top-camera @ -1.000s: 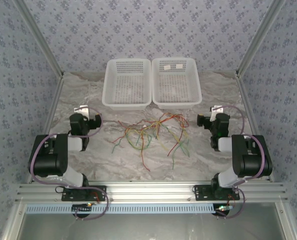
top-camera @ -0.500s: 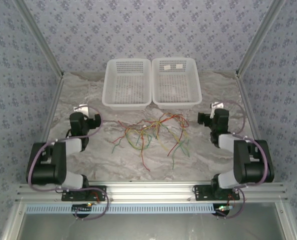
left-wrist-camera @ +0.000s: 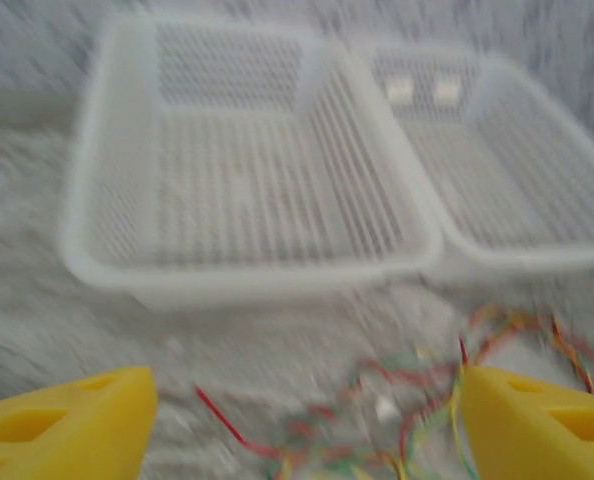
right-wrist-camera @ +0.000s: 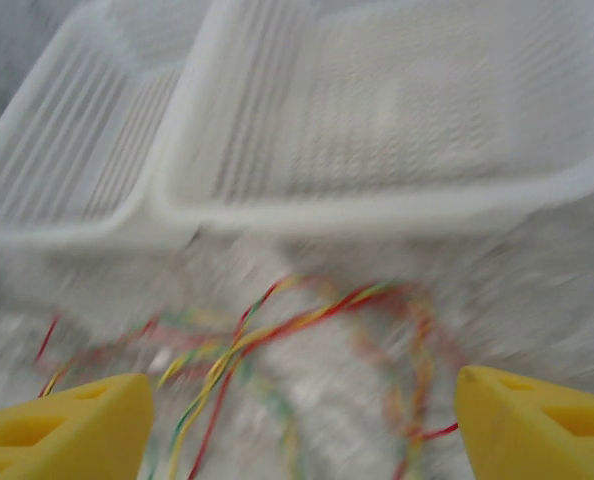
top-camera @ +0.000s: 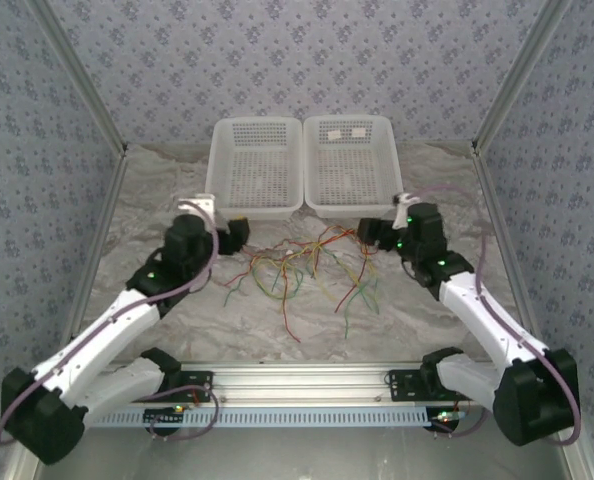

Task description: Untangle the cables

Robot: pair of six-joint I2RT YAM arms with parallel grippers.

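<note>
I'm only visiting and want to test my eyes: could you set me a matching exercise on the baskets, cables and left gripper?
1 cables
2 left basket
3 right basket
4 left gripper

a two white patches on its far wall
b open, beside the cables
c lying on the table
d bare mesh

Pairs: 1-c, 2-d, 3-a, 4-b

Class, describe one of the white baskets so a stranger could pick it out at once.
On the marbled table, two white mesh baskets sit side by side at the far edge. Take the right basket. It alone carries two small white patches on its far wall; the left basket has none.
</note>
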